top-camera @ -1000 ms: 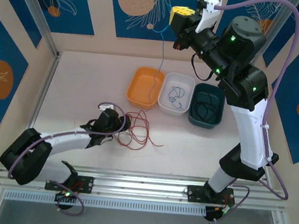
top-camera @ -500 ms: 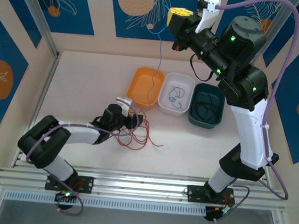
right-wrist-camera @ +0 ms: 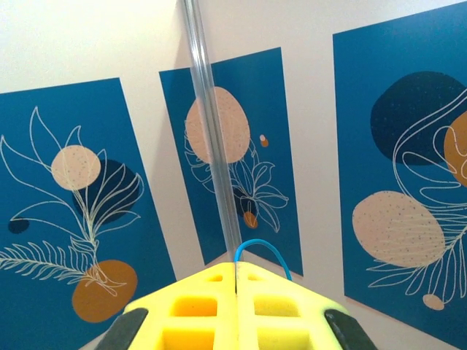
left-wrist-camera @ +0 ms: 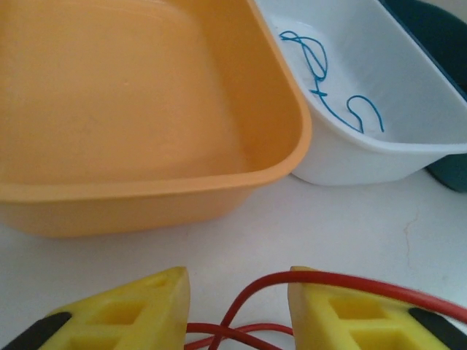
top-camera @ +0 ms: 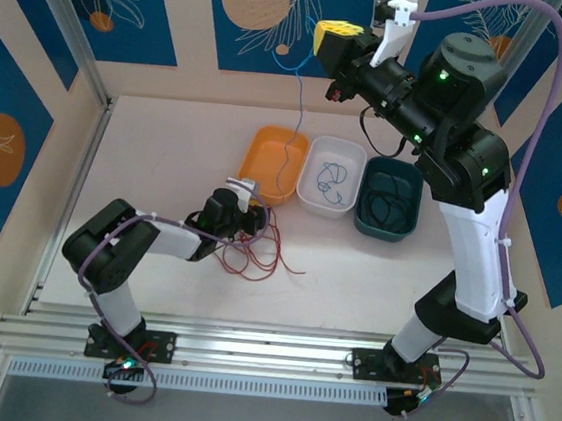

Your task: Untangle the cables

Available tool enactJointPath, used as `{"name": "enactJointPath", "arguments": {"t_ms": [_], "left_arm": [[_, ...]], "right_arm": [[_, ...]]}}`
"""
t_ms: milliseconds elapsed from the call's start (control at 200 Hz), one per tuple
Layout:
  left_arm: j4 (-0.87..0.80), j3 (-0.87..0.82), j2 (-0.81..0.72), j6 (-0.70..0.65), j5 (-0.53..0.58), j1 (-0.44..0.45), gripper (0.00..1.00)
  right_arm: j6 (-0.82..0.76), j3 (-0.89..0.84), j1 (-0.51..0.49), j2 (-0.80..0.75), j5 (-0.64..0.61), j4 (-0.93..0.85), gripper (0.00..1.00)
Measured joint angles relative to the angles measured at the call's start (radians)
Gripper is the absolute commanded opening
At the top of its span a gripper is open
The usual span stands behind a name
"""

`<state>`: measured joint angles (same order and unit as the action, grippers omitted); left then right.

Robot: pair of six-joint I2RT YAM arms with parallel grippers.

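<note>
Judging by where the wires lie, the sorting is well advanced but not finished. One thin blue cable (top-camera: 330, 181) lies curled inside the white rectangular plastic tub (top-camera: 327, 209). A thin black cable (top-camera: 391, 197) lies in the dark teal plastic tub (top-camera: 384, 233) that touches the white tub's right side.

A second thin blue cable (top-camera: 298, 112) hangs from the right gripper (top-camera: 327, 34), which is raised high above and behind the white tub. Its yellow fingers are pressed together on the wire, and a small blue loop pokes out between them in the wrist view. The lower end dangles over the orange plastic tub (top-camera: 264, 163), which touches the white tub's left side.

The thin red cable (top-camera: 257, 246) lies on the pale table (top-camera: 146, 156) as a loose heap of overlapping loops, in front of the white tub and to its left. The left gripper (left-wrist-camera: 235, 281) sits low over it, jaws apart, with a red strand running between them and not pinched.

What seems left is to set down the hanging blue cable, then lift the red one free and bin it. The red loops cross each other and may snag. The orange tub's near wall stands right ahead of the left gripper, and the dangling blue tail hangs close by.
</note>
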<state>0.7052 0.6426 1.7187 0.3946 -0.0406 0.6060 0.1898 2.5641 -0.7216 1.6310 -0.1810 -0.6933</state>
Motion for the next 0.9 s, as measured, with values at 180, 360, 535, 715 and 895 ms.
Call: {"name": "enactJointPath", "arguments": {"t_ms": [180, 360, 535, 715, 895], "left_arm": [[-0.057, -0.010, -0.003, 0.060, 0.047, 0.000, 0.26], [-0.106, -0.053, -0.024, 0.122, 0.114, 0.000, 0.16], [-0.161, -0.059, -0.027, 0.176, 0.174, -0.008, 0.10], [-0.177, -0.082, -0.066, 0.212, 0.195, -0.013, 0.21], [-0.220, -0.096, -0.176, 0.238, 0.192, -0.014, 0.40]], "right_arm": [[0.002, -0.059, 0.000, -0.072, 0.001, 0.013, 0.00], [-0.005, -0.116, 0.000, -0.140, -0.011, 0.051, 0.00], [-0.010, -0.203, 0.000, -0.219, -0.033, 0.095, 0.00], [-0.017, -0.274, 0.010, -0.280, -0.076, 0.117, 0.00], [-0.005, -0.272, 0.071, -0.245, -0.097, 0.104, 0.00]]}}
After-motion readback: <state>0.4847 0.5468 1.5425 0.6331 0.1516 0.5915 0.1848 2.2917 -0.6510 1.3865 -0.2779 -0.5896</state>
